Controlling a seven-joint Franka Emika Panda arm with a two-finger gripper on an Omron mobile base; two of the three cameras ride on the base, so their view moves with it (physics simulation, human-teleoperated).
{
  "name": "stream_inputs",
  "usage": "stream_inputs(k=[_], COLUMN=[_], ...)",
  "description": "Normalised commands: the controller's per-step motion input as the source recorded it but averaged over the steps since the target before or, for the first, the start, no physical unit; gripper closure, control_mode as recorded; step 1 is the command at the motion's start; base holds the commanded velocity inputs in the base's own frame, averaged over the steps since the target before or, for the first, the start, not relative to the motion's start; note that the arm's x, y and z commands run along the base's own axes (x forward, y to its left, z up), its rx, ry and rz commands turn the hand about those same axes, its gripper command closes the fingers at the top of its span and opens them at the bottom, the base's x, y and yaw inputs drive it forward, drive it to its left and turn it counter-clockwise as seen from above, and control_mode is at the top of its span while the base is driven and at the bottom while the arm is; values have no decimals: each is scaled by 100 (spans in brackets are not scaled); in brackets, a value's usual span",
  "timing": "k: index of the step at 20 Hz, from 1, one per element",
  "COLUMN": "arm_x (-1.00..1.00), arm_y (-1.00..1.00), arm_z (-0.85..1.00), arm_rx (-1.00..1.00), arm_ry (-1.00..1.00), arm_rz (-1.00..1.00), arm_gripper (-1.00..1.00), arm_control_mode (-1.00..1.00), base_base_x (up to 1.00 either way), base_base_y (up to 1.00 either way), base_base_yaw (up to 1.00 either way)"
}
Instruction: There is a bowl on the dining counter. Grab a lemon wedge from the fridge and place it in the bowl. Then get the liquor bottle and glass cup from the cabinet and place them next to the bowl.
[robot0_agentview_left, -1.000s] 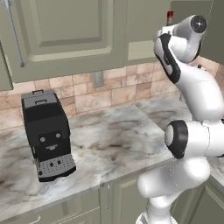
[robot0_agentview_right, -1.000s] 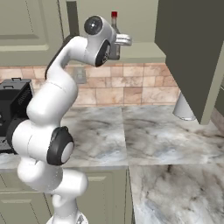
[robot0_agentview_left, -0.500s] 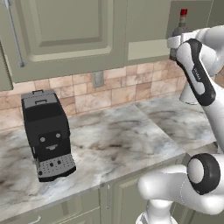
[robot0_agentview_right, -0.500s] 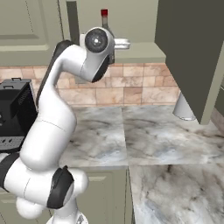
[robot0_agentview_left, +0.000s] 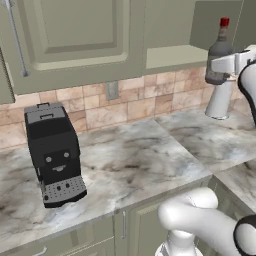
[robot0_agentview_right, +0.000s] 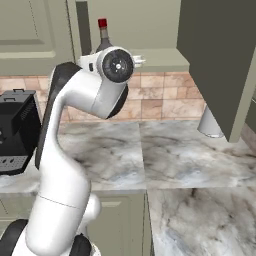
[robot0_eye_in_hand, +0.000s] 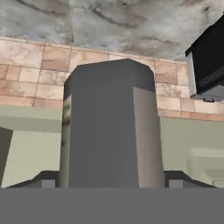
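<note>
Arm: the white arm rises in front of the counter (robot0_agentview_left: 140, 155), right of the coffee machine (robot0_agentview_left: 52, 150), and reaches up and away from it toward the upper cabinets.
Counter: grey-veined marble; it runs rightward from the coffee machine and turns a corner toward the camera.
Coffee machine: black and boxy, upright on the counter, close to the wall.
Pale object: a light, tapered cylinder (robot0_agentview_left: 219, 102) stands on the counter by the wall, far to the right of the coffee machine.
Gripper: the gripper (robot0_eye_in_hand: 111, 181) is held level, well above and far right of the coffee machine. Its jaws stand wide and are clamped on the liquor bottle, with one dark fingertip (robot0_eye_in_hand: 43, 179) against each side of the body.
Liquor bottle: the liquor bottle (robot0_agentview_left: 218, 47), dark with a red cap, is upright in the grip. It hangs at the height of the cabinets' lower edge, left of the pale object and well apart from the coffee machine. Whether its base touches a shelf cannot be told.
Backsplash: tan and pink tiles (robot0_agentview_left: 150, 100) run behind the coffee machine, with a grey outlet plate just up and right of it.
Cabinets: olive-green panelled doors (robot0_agentview_left: 80, 35) hang above the coffee machine; farther right, one door (robot0_agentview_right: 215, 60) stands swung open.
</note>
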Motion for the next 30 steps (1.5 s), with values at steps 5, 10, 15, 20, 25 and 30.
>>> stream_inputs(k=[5,10,15,20,25,30], arm_x=[-100,-100,-60,0,0,0], arm_y=[12,28,11,0,0,0], arm_z=[-16,-13,-8,0,0,0], arm_rx=[0,0,1,0,0,0], arm_ry=[-12,-8,-3,0,0,0], arm_rz=[5,0,1,0,0,0], arm_gripper=[100,100,100,100,100,100], arm_control_mode=[-100,-100,100,100,100,100], base_base_x=[0,0,-40,-98,-68,-51], base_base_y=[0,0,2,42,73,77], base_base_yaw=[0,0,6,23,59,75])
